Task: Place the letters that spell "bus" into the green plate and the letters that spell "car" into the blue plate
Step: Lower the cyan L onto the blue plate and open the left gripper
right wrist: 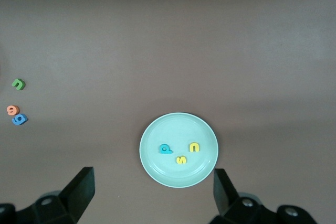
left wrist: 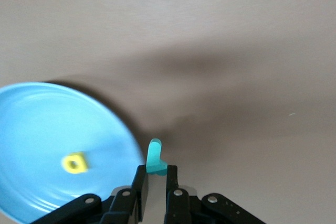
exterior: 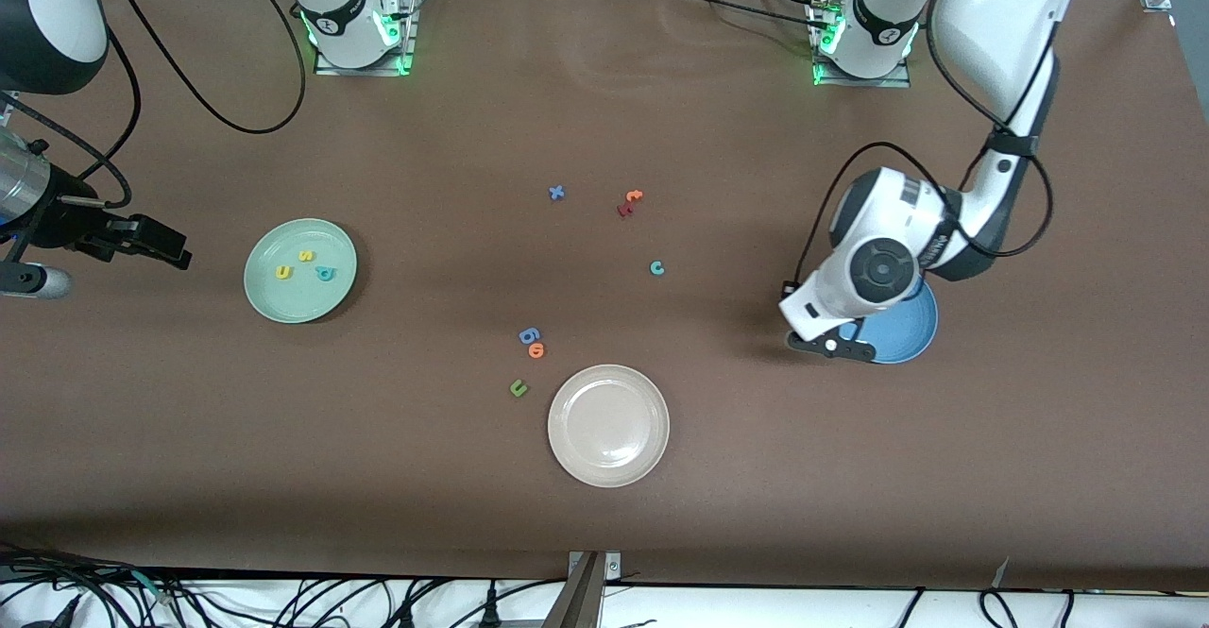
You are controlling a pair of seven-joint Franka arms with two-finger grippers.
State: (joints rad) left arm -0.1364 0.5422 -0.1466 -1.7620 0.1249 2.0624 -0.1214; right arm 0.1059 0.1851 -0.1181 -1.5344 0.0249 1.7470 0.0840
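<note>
A brown table (exterior: pixel 604 477) is seen, cables along its near edge. The left gripper (left wrist: pixel 156 179) is held over the rim of the blue plate (exterior: pixel 911 330), clamped on a teal letter (left wrist: pixel 154 157), apparently the r; a yellow letter (left wrist: pixel 75 162) lies in that plate. The teal c (exterior: pixel 657 268) lies mid-table, well apart from it. The right gripper (right wrist: pixel 152 190) waits with jaws wide apart at the right arm's end, beside the green plate (exterior: pixel 274 302), which holds the u (exterior: pixel 282 272), s (exterior: pixel 305 255) and b (exterior: pixel 324 274). A white plate (exterior: pixel 608 425) lies nearer the camera.
</note>
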